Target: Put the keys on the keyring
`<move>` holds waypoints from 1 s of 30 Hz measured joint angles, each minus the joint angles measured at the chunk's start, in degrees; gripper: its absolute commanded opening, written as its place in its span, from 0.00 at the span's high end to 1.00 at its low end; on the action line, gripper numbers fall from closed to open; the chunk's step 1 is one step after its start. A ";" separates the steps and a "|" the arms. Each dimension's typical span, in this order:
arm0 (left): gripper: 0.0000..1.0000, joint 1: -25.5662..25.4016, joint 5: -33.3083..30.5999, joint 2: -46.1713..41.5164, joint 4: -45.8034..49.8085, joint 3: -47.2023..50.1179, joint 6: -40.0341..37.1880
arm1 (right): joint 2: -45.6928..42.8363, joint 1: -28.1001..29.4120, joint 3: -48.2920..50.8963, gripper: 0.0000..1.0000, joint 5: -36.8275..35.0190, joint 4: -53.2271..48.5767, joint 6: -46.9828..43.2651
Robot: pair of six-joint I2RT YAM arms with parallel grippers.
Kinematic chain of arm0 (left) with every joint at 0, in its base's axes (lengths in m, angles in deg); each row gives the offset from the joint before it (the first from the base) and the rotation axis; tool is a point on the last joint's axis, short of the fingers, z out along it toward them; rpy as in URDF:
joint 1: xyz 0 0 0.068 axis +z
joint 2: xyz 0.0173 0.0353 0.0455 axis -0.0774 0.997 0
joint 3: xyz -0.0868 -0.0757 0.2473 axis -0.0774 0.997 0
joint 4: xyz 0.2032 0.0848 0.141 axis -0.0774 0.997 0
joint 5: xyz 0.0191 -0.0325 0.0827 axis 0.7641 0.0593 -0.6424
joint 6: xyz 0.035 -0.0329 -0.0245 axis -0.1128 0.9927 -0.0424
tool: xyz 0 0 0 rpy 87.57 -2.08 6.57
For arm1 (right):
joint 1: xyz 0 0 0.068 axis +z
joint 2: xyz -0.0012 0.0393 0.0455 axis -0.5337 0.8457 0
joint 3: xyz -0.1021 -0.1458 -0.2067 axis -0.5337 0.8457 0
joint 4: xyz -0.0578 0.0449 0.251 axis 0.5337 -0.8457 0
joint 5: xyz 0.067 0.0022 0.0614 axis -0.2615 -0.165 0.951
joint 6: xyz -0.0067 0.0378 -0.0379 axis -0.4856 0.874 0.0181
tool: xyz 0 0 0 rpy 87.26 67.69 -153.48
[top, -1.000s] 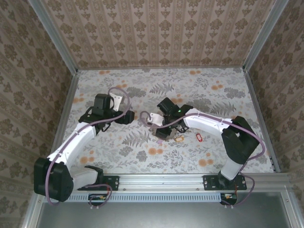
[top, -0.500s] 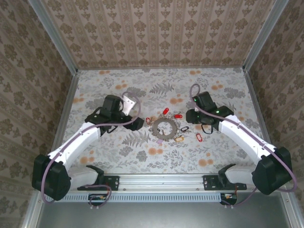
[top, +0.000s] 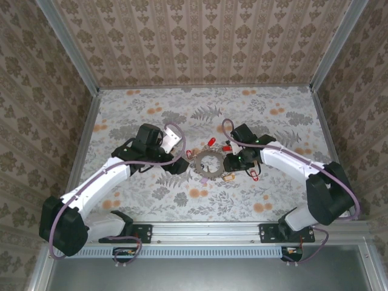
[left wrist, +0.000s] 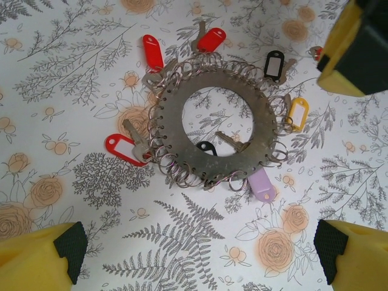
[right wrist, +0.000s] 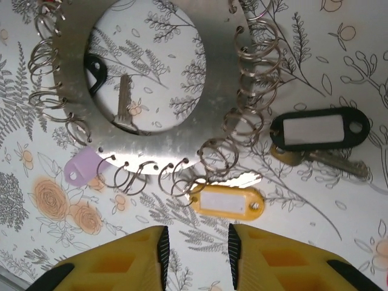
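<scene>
The keyring (left wrist: 262, 124) is a flat grey metal ring hung with several small split rings, lying on the flowered table (top: 209, 172). Keys lie around it: red-tagged keys (left wrist: 153, 52), a black-tagged key (right wrist: 318, 130), a yellow-tagged key (right wrist: 227, 200), a purple tag (right wrist: 82, 167), and another black-tagged key (right wrist: 124, 103) inside the hole. My left gripper (left wrist: 200, 253) hovers off the ring's left side, open wide and holding nothing. My right gripper (right wrist: 197, 250) sits just short of the yellow tag, its jaws narrowly apart with nothing between them. In the top view the left gripper (top: 176, 162) and right gripper (top: 233, 161) flank the ring.
Patterned walls close in the table on three sides, with a metal rail (top: 206, 233) along the near edge. A red-tagged key (top: 253, 176) lies right of the ring, under the right arm. The right gripper's yellow body (left wrist: 357, 48) shows in the left wrist view's upper right.
The right arm swung off the ring to the right, then came back to its right edge with the jaws narrowing. The left gripper slid right toward the ring, staying open.
</scene>
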 measured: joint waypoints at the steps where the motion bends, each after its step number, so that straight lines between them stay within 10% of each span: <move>1: 0.00 0.00 0.09 -0.13 -0.02 0.00 -0.13 | 0.85 -0.66 -0.20 0.65 0.63 0.33 -0.35; 22: 0.00 -0.02 -0.42 -0.39 0.02 0.00 -0.55 | 6.88 1.14 7.13 0.50 8.33 10.12 0.37; 30: 0.00 -0.02 -1.01 -0.39 0.02 0.00 -0.55 | 5.79 10.01 8.24 0.50 17.05 11.72 4.55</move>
